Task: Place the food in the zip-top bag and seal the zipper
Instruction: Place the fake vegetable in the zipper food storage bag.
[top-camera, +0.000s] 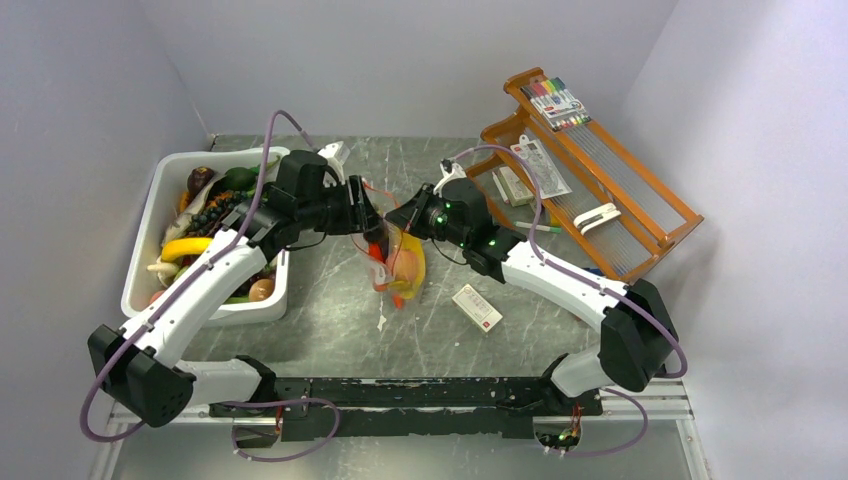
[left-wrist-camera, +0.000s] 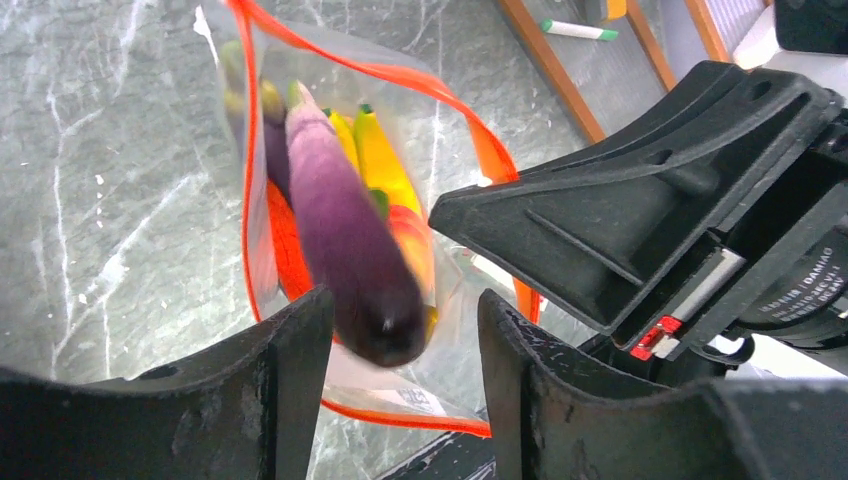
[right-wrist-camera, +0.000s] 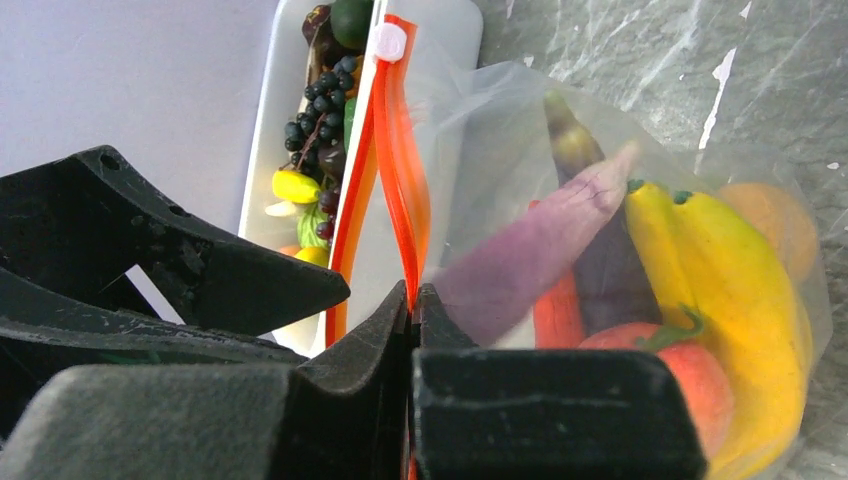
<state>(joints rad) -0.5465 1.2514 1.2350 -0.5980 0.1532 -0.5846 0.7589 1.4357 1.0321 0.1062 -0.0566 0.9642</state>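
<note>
Bagging food: left claw (left-wrist-camera: 400, 312) is hovering open above the zip-top bag (top-camera: 402, 262), right claw (right-wrist-camera: 413, 300) is pinching its zipper (right-wrist-camera: 398, 160) shut-tight.
The purple eggplant (left-wrist-camera: 345, 240) is sitting between the left jaws, apparently loose, long axis pointing down into the bag's mouth.

1. You can read only one word. White print on the black motor housing (left-wrist-camera: 800, 285), at the right edge of the left wrist view, looks like "DAMIAO"; the lines beneath it are too small.
2. The zip-top bag (left-wrist-camera: 455, 285) has a printed white patch near its lower edge, too blurred to read.
3. Print on the marker pack (top-camera: 553, 102) and the white-and-red box (top-camera: 477, 307) is illegible.
</note>
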